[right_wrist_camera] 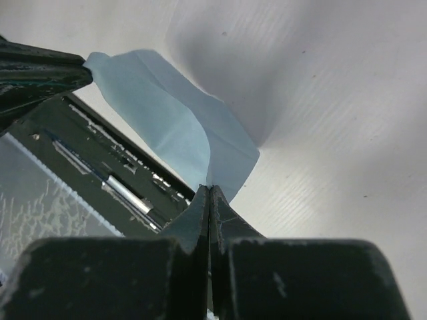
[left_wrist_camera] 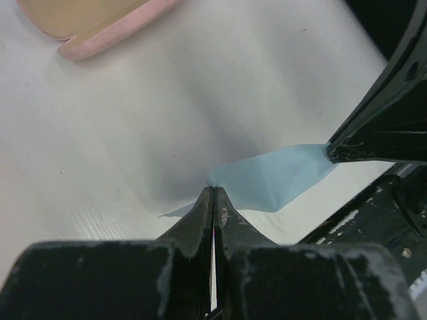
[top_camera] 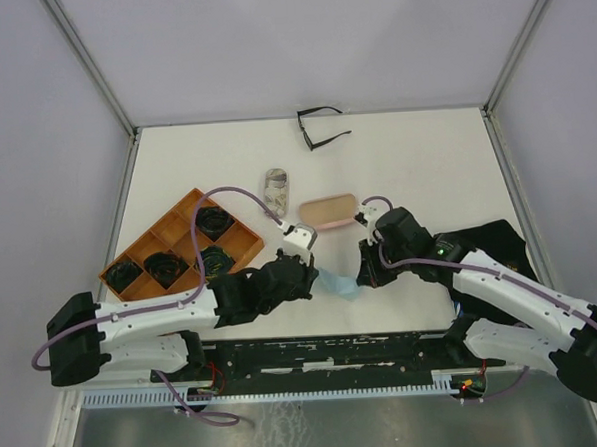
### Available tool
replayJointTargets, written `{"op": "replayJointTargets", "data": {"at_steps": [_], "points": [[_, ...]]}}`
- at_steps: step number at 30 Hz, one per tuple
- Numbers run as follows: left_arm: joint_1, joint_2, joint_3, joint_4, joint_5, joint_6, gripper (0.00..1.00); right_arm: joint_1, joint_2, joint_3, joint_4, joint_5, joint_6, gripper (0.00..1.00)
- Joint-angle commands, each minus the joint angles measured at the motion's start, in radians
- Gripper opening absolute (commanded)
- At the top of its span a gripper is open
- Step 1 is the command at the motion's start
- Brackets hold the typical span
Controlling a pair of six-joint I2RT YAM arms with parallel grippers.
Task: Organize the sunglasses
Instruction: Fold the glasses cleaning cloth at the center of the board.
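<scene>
A pair of sunglasses [top_camera: 321, 127] with a thin black frame lies unfolded at the table's far edge. Several dark coiled cables [top_camera: 214, 222] sit in the compartments of a wooden tray [top_camera: 156, 224] on the left. Near the front edge a light-blue cloth [top_camera: 340, 281] is stretched between both grippers. My left gripper [top_camera: 316, 274] is shut on one corner of the cloth [left_wrist_camera: 273, 177]. My right gripper [top_camera: 362, 277] is shut on the opposite corner of the cloth [right_wrist_camera: 167, 127]. Both pairs of jaws [left_wrist_camera: 213, 190] [right_wrist_camera: 211, 189] are pressed together on the fabric.
A pink case [top_camera: 328, 210] lies open just beyond the grippers, and its edge shows as the pink case [left_wrist_camera: 100, 27] in the left wrist view. A patterned case [top_camera: 276, 190] stands to the left of it. A black cloth [top_camera: 492, 241] lies under the right arm.
</scene>
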Motion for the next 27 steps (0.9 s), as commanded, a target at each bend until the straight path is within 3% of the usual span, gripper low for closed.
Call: {"op": "replayJointTargets", "data": {"at_steps": [1, 16, 27], "points": [[0.030, 0.067, -0.047, 0.175, -0.084, -0.005, 0.03, -0.013, 0.032, -0.001, 0.108, 0.143, -0.014, 0.00], [0.258, 0.258, -0.106, 0.555, 0.075, 0.172, 0.03, -0.054, 0.199, -0.064, 0.494, 0.356, -0.151, 0.00], [0.329, 0.399, -0.111, 0.683, 0.162, 0.226, 0.03, -0.067, 0.312, -0.056, 0.585, 0.358, -0.214, 0.00]]}}
